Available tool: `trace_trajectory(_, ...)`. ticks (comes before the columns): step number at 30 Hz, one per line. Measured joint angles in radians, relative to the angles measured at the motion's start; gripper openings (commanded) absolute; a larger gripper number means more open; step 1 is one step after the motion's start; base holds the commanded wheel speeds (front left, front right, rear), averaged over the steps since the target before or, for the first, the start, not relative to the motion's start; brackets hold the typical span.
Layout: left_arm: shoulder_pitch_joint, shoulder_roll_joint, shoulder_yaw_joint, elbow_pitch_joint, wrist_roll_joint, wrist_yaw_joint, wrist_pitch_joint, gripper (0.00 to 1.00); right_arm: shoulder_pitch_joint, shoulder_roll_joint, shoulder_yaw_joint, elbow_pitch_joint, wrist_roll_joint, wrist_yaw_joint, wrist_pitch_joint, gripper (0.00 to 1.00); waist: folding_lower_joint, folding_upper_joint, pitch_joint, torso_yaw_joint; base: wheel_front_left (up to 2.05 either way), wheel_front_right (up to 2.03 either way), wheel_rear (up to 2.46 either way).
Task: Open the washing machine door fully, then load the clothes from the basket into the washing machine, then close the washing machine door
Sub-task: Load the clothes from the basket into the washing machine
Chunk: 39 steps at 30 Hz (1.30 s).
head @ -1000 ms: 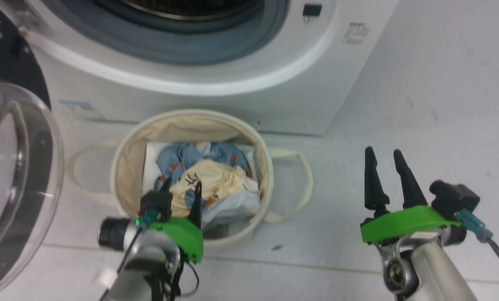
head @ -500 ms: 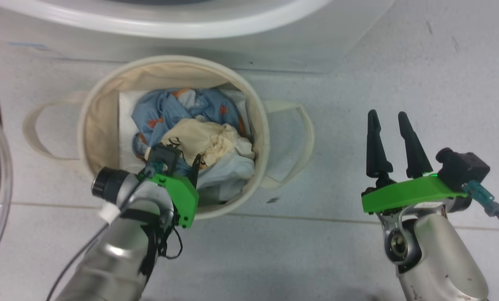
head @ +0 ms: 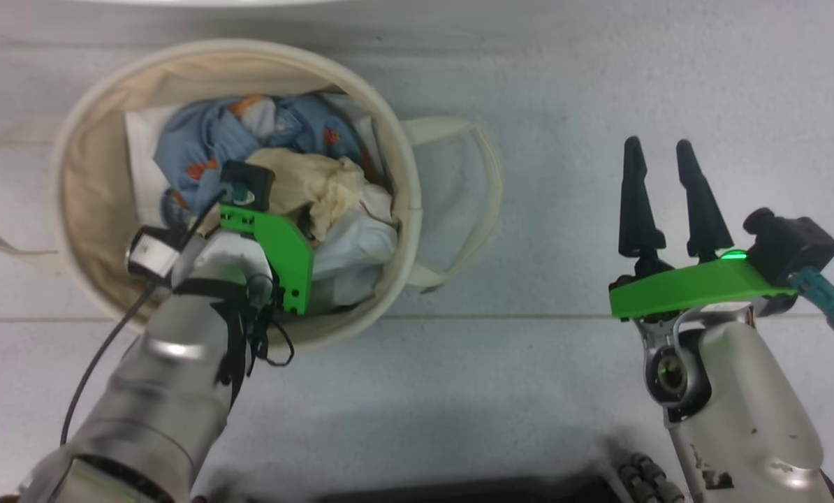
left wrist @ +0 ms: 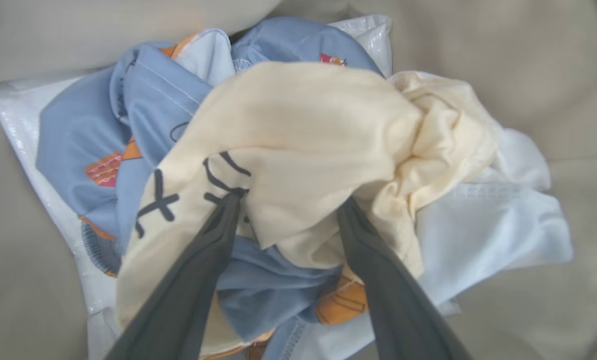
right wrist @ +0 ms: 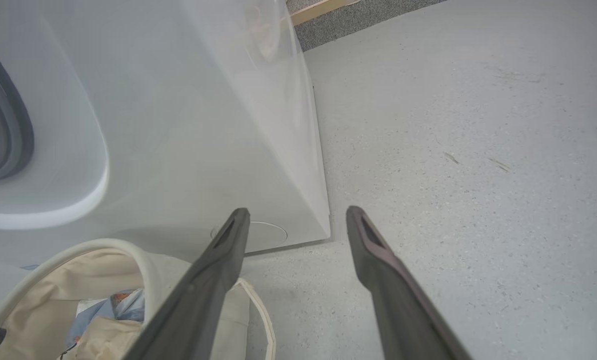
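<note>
The basket (head: 404,175), a round cream canvas tub, stands on the floor at the upper left of the head view. The clothes lie heaped inside: blue fabric with orange spots (head: 197,143), a cream piece with dark markings (left wrist: 303,130) and a pale blue-white piece (left wrist: 493,225). My left gripper (left wrist: 288,207) reaches down into the basket, open, its fingers (left wrist: 208,255) straddling a fold of the cream piece. My right gripper (head: 658,147) hovers open over bare floor, right of the basket. The washing machine (right wrist: 203,125) rises just behind the basket. The washing machine door is out of view.
A flat white liner sheet (left wrist: 18,115) lies under the clothes. The basket's loop handle (head: 483,181) sticks out towards my right gripper. Pale grey floor (right wrist: 453,150) stretches to the right of the machine. A dark part of my base (head: 459,489) shows at the bottom edge.
The head camera has tilted down, so the machine slid mostly out of the top and its door out of the left edge. My left gripper has sunk deeper into the basket onto the cream piece. The right gripper has stayed open.
</note>
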Motion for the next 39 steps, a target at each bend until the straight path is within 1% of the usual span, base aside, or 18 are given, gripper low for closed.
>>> trace_trajectory(2, -0.018, 0.0, -0.001, 0.008, -0.007, 0.007, 0.018, 1.0, -0.006, 0.0, -0.005, -0.003, 0.0, 0.0, 0.0, 1.0, 0.0, 0.0, 0.023, -0.009, 0.0, 0.0, 0.0)
trace_trajectory(7, -0.043, 0.0, 0.0, 0.02, -0.026, 0.007, 0.035, 1.0, -0.009, 0.0, -0.009, -0.007, -0.008, 0.0, 0.0, 1.0, -0.0001, 0.0, 0.073, -0.03, 0.0, 0.0, 0.0)
trace_trajectory(8, -0.047, 0.0, 0.001, 0.021, -0.033, 0.013, 0.035, 0.97, -0.01, 0.0, -0.009, -0.009, -0.008, 0.0, 0.0, 1.0, -0.0001, 0.0, 0.081, -0.034, 0.0, 0.0, 0.0)
trace_trajectory(9, -0.049, 0.0, -0.001, 0.022, -0.037, 0.017, 0.03, 0.0, -0.012, 0.0, -0.01, -0.01, -0.009, 0.0, 0.0, 1.0, -0.0001, 0.0, 0.087, -0.036, 0.0, 0.0, 0.0)
trace_trajectory(13, -0.052, -0.001, -0.001, 0.025, -0.063, 0.017, 0.004, 0.0, -0.02, 0.0, -0.015, -0.012, -0.009, 0.0, 0.0, 1.0, -0.0001, 0.0, 0.087, -0.037, 0.0, 0.0, 0.0)
trace_trajectory(16, -0.05, 0.0, 0.008, 0.019, -0.095, 0.016, -0.067, 0.0, -0.021, 0.0, -0.015, -0.012, -0.009, 0.0, 0.0, 1.0, -0.0001, 0.0, 0.069, -0.028, 0.0, 0.0, 0.0)
trace_trajectory(18, -0.043, 0.0, 0.016, 0.009, -0.126, 0.007, -0.112, 0.0, -0.021, 0.0, -0.015, -0.012, -0.009, 0.0, 0.0, 1.0, -0.0001, 0.0, 0.051, -0.022, 0.0, 0.0, 0.0)
trace_trajectory(21, -0.013, -0.001, 0.05, 0.002, -0.193, 0.007, -0.207, 0.0, -0.02, 0.0, -0.01, -0.01, -0.007, 0.0, 0.0, 1.0, -0.0001, 0.0, 0.003, -0.005, 0.0, 0.0, 0.0)
trace_trajectory(24, 0.014, -0.001, 0.075, -0.014, -0.232, -0.007, -0.253, 0.0, -0.019, 0.0, -0.007, -0.002, -0.007, 0.0, 0.0, 1.0, -0.0002, 0.0, -0.041, 0.009, 0.0, 0.0, 0.0)
trace_trajectory(27, 0.035, -0.001, 0.098, -0.044, -0.249, -0.019, -0.268, 0.0, -0.009, 0.0, -0.011, 0.006, -0.007, 0.0, 0.0, 1.0, -0.0002, 0.0, -0.09, 0.025, 0.0, 0.0, 0.0)
trace_trajectory(29, 0.058, 0.006, 0.14, -0.118, -0.241, -0.01, -0.268, 0.0, 0.008, 0.0, -0.018, 0.01, -0.007, 0.0, 0.0, 1.0, -0.0002, 0.0, -0.126, 0.035, 0.0, 0.0, 0.0)
trace_trajectory(32, 0.109, 0.017, 0.22, -0.256, -0.195, 0.0, -0.269, 0.0, 0.039, 0.0, -0.028, 0.02, -0.005, 0.0, 0.0, 1.0, -0.0002, 0.0, -0.182, 0.048, 0.0, 0.0, 0.0)
trace_trajectory(36, 0.241, 0.026, 0.344, -0.427, -0.105, -0.002, -0.27, 0.0, 0.076, 0.001, -0.042, 0.027, 0.008, 0.0, 0.0, 1.0, -0.0002, 0.0, -0.262, 0.059, 0.0, 0.0, 0.0)
trace_trajectory(37, 0.241, 0.026, 0.344, -0.427, -0.105, -0.002, -0.27, 0.0, 0.076, 0.001, -0.042, 0.027, 0.008, 0.0, 0.0, 1.0, -0.0002, 0.0, -0.262, 0.059, 0.0, 0.0, 0.0)
trace_trajectory(39, 0.319, 0.026, 0.416, -0.515, -0.061, -0.012, -0.27, 0.0, 0.097, 0.001, -0.043, 0.032, 0.011, 0.0, 0.0, 1.0, -0.0002, 0.0, -0.301, 0.061, 0.0, 0.0, 0.0)
